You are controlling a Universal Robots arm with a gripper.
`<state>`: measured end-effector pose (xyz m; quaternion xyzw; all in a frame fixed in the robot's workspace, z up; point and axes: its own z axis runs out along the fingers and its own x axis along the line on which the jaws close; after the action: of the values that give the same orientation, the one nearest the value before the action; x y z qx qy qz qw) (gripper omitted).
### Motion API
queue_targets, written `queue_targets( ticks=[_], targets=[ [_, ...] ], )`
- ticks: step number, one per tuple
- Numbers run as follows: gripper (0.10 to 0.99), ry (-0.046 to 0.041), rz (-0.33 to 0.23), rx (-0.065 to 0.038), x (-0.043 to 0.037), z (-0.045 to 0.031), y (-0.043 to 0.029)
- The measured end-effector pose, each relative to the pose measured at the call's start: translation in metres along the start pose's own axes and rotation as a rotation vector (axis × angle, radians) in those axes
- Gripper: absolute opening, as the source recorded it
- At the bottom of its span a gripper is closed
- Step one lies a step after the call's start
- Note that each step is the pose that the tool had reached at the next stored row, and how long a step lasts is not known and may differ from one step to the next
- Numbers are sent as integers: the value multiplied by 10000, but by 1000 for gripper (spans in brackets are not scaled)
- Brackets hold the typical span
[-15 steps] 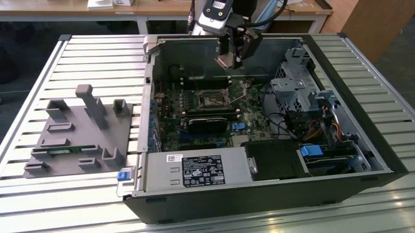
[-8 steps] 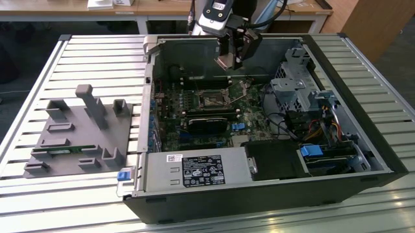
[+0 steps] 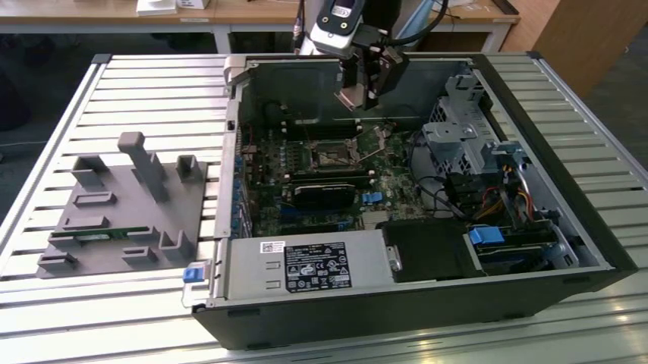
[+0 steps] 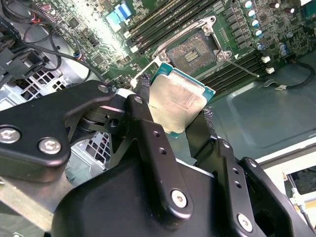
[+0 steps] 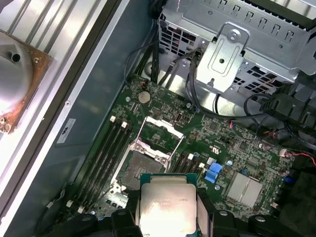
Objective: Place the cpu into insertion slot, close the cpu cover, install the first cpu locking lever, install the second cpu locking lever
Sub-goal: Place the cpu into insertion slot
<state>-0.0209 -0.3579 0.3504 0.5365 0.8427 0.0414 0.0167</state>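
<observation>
My gripper (image 3: 357,100) hangs inside the open computer case, above the motherboard, shut on the cpu (image 4: 180,98). The cpu is a flat square chip with a dull silvery-tan top; its two black fingers (image 4: 143,85) press on opposite edges. In the first wrist view the cpu (image 5: 168,202) sits between the fingers, just short of the bare insertion slot (image 5: 139,171). The slot (image 4: 195,49) shows its pin field uncovered. The cpu cover (image 5: 165,127), a thin silvery frame, stands flipped open at the slot's far side. A thin wire lever (image 4: 243,67) sticks out beside the slot.
A metal drive cage (image 3: 457,136) with cables stands at the exterior view's right of the board. The power supply (image 3: 303,265) lies at the case's near side. A grey fixture block (image 3: 121,205) rests on the slatted table (image 3: 61,114). Memory slots (image 5: 106,148) flank the socket.
</observation>
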Motion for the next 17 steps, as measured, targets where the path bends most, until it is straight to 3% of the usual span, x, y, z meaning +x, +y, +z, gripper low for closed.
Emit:
queue_targets(
  ticks=[17],
  targets=[
    [541,-3,0,2,-1,33,-3]
  ],
)
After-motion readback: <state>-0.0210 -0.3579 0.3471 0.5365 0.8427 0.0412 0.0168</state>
